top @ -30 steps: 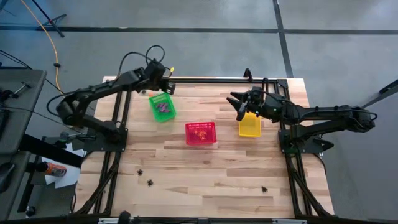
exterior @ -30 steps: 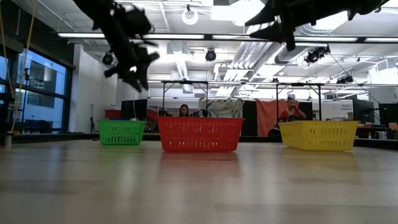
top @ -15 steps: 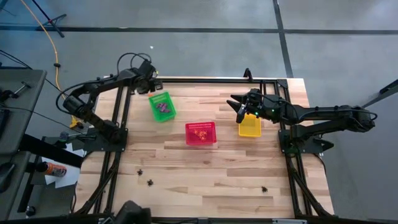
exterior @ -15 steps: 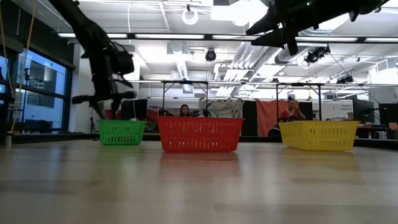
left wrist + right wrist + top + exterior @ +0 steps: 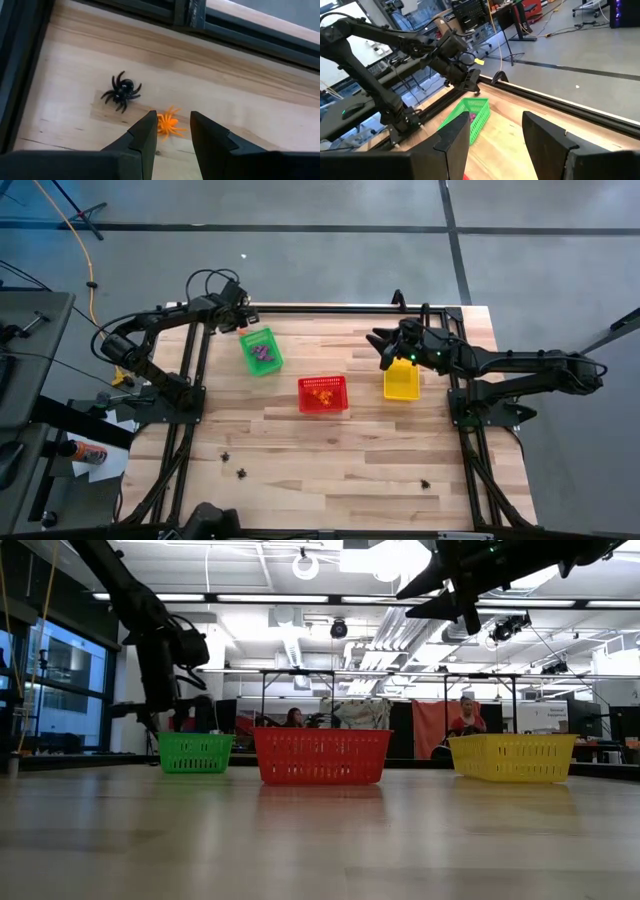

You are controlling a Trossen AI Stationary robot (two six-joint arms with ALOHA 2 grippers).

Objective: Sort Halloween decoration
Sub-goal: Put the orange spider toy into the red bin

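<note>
the left gripper (image 5: 170,131) hangs low over the far left corner of the table (image 5: 350,450), fingers apart, likely because it wants the little orange spider (image 5: 169,123) lying right between them. a black spider (image 5: 121,92) sits just beside it (shiny, with curly legs). the right gripper (image 5: 385,352) waits up high by the yellow basket (image 5: 402,383), fingers apart too. more black bits (image 5: 241,473) lie on the near side.

Bright, even ceiling light; soft shadows
</note>
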